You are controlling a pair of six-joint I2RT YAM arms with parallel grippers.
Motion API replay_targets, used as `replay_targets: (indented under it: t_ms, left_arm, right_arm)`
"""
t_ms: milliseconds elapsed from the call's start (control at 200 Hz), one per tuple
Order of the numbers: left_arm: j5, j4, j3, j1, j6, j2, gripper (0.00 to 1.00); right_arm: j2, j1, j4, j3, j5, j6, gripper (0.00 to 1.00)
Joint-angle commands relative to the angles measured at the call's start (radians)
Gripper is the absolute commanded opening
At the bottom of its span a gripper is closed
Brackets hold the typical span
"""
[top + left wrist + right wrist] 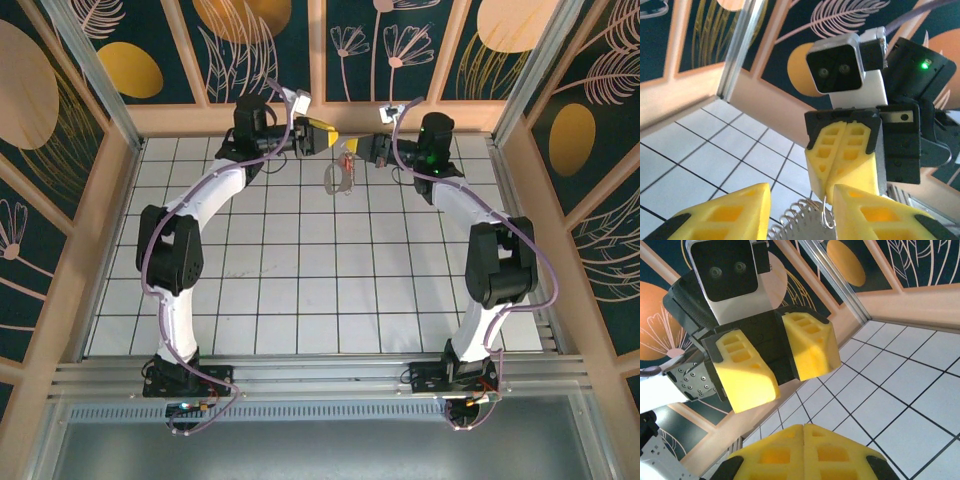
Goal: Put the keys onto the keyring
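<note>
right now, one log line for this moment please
left yellow-fingered gripper open | right yellow-fingered gripper shut on pale silver oval keyring | grippers facing each other

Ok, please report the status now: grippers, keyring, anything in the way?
Right gripper shut on the keyring, which hangs over the table. Left gripper open, close to it. Nothing seen in the way.

We see a white table (300, 270) gridded in dark lines and teal walls (420, 50) with orange discs, pale leaves. The fingertips (810, 347) are yellow, the keyring (338, 180) silvery.
</note>
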Motion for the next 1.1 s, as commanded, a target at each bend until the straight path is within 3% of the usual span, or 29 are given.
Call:
replay_targets:
  t_ms: [0,1096]
  left_arm:
    - [0.083,-0.054,0.041,0.008,0.049,0.017,0.38]
    - [0.175,-0.041,0.039,-0.008,0.032,0.06,0.31]
  right_arm:
    - [0.013,-0.005,0.001,0.05,-0.047,-0.038,0.0]
    - [0.024,0.021,0.011,0.062,-0.062,-0.033,0.0]
